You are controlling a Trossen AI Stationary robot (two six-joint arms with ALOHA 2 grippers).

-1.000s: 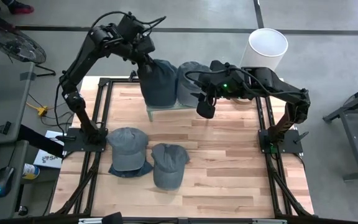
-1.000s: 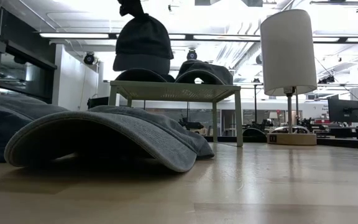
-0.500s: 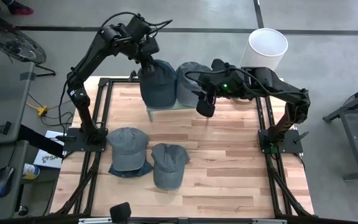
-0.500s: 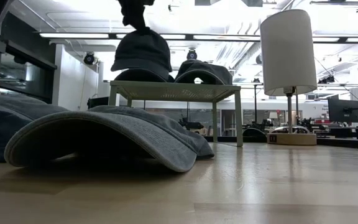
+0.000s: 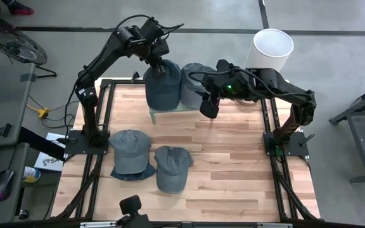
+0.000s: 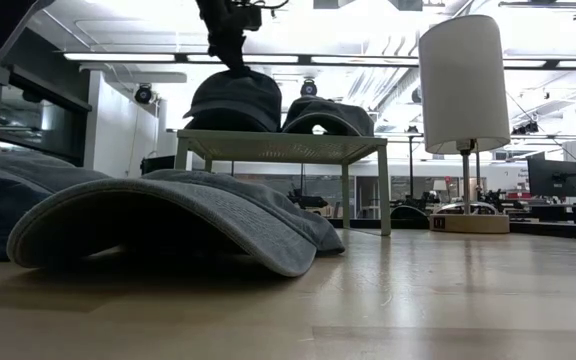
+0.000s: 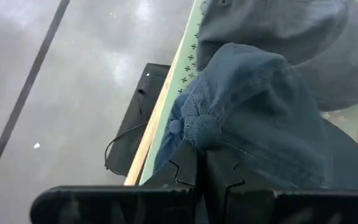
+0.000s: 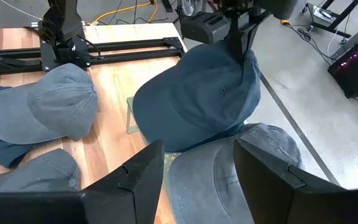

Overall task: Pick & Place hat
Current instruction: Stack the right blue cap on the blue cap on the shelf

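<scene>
My left gripper (image 5: 158,58) (image 6: 230,52) is shut on a dark blue cap (image 5: 162,87) (image 6: 233,98) over the small green stand (image 6: 283,146) at the table's far middle. A lighter blue cap (image 5: 194,81) (image 8: 241,168) lies on the stand beside it. My right gripper (image 5: 209,106) (image 8: 197,171) is open and empty, hovering at the stand's right front corner, above the lighter cap. Two more caps (image 5: 130,149) (image 5: 172,168) lie flat on the wood at the near left. My left gripper pinches a bunch of the dark cap's crown cloth (image 7: 199,134) right beside the top button (image 7: 176,127), between its two shut fingers (image 7: 191,174). The fingers come from above, pointing down. The cap hangs below them, crown up, its lower edge (image 6: 230,124) down at the stand's top.
A white lamp (image 5: 273,47) (image 6: 465,80) stands on the table at its far right. A darker cloth (image 5: 132,172) shows under the near-left cap. The arm bases (image 5: 84,142) (image 5: 284,140) stand at the table's left and right edges. Bare wood (image 5: 233,171) lies at the near right.
My left gripper has gone down and toward the table's right, staying shut on the dark cap. The cap, which hung just above the stand, has come down until its lower edge is at the stand's top, beside the lighter cap.
</scene>
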